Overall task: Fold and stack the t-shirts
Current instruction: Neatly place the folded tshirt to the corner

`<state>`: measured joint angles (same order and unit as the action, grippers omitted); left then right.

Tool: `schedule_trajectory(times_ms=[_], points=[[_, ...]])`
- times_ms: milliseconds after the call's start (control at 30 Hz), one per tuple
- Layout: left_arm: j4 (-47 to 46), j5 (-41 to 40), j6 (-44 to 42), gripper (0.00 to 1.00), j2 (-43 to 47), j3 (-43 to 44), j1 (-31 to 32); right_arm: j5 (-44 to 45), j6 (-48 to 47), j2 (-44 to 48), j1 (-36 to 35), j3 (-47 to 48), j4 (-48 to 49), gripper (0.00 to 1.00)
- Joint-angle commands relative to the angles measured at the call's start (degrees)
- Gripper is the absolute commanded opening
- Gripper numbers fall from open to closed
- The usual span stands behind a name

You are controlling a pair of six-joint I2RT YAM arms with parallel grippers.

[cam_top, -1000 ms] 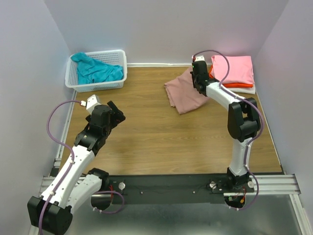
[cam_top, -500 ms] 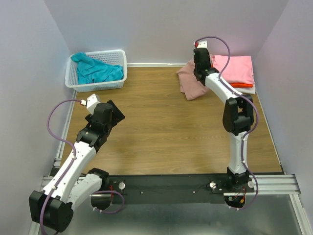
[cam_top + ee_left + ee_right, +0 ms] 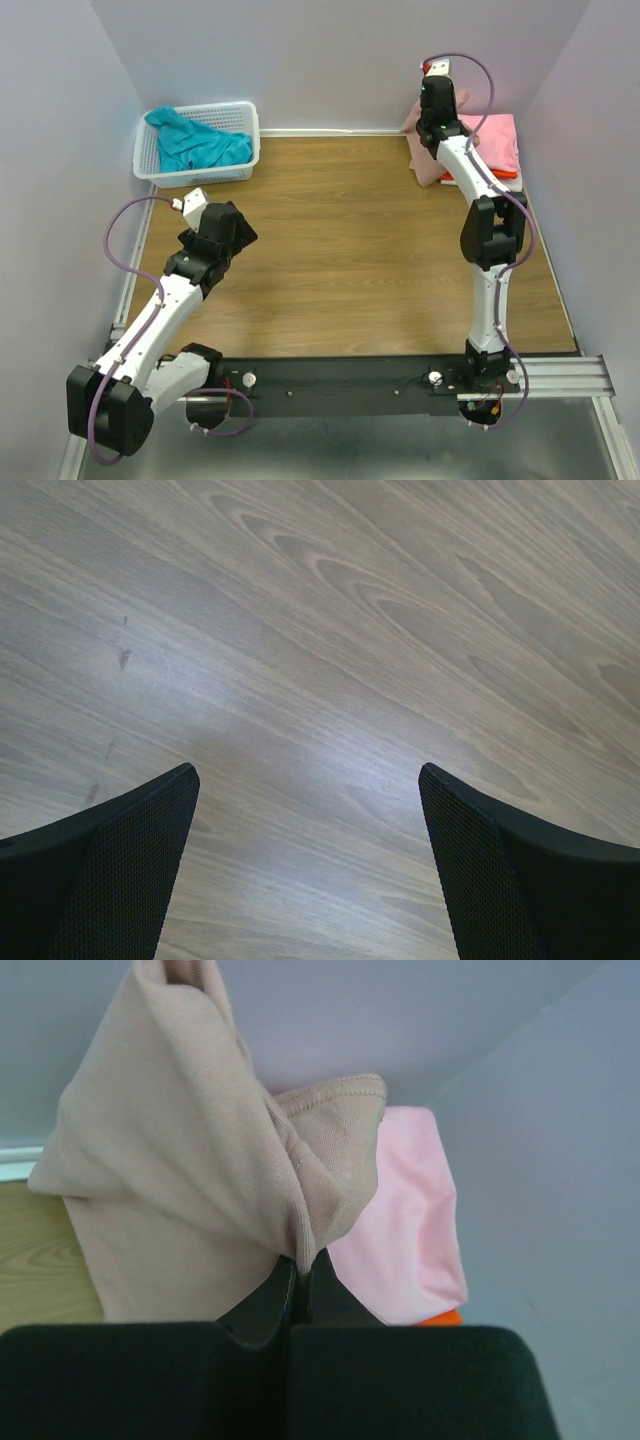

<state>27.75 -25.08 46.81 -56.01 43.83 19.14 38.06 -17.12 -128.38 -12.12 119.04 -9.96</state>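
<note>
The right claw [image 3: 297,1260] is clamped on a fold of the dusty-pink shirt [image 3: 190,1160], which bunches directly above its tips, just beside the bright pink shirt [image 3: 405,1220]. The left claw [image 3: 310,780] stands apart over the tabletop [image 3: 330,630], well away from that shirt.

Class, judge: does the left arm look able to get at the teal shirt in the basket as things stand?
Probably yes: the left tool is open and empty, the basket is open-topped, the teal shirt lies on top, nothing stands between.
</note>
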Motion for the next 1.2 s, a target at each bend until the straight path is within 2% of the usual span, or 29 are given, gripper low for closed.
schedule_trajectory(times_ms=[0,600,1167], points=[[0.1,-2.5,0.1,0.98,-1.3,2.0,-0.2,2.2,-0.2,-0.6,1.5,3.8,2.0,0.0],[-0.7,-2.7,-0.1,0.98,-1.5,2.0,-0.2,1.0,2.3,2.0,3.9,9.1,2.0,0.0],[-1.3,-2.3,-0.3,0.98,-3.1,2.0,-0.2,-0.3,8.7,0.1,11.6,4.9,2.0,0.0]])
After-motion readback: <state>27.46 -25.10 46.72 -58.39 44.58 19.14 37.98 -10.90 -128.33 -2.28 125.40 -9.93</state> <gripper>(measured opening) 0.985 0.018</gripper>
